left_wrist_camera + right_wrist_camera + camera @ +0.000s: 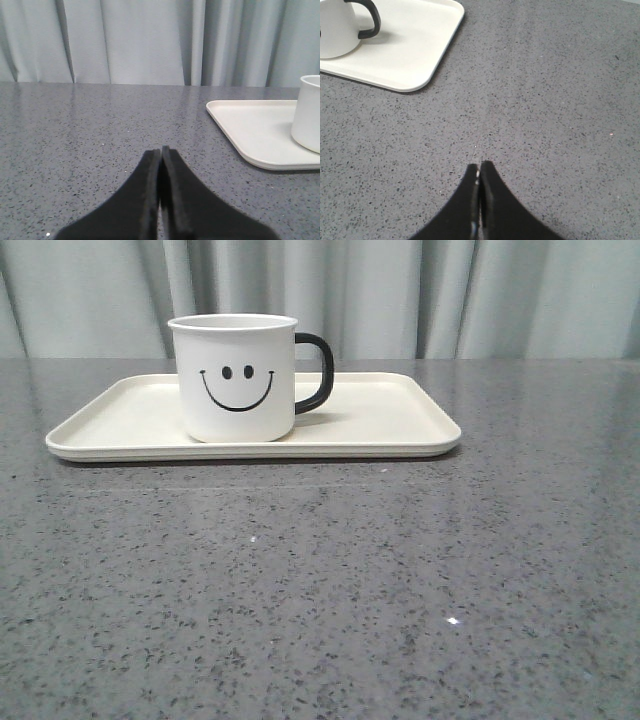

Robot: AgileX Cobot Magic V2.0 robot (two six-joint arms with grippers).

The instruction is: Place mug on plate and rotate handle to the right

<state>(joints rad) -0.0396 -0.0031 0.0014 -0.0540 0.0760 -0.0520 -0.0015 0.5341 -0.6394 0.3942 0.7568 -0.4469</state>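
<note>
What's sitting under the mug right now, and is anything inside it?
The mug stands upright on the cream plate, left of the plate's middle, handle pointing right. The plate lies on the grey table. The mug's inside is hidden: no camera looks over its rim.

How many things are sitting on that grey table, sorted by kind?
Mugs: 1, the white smiley mug with a black handle
Trays: 1, the cream plate under it
Total: 2
</note>
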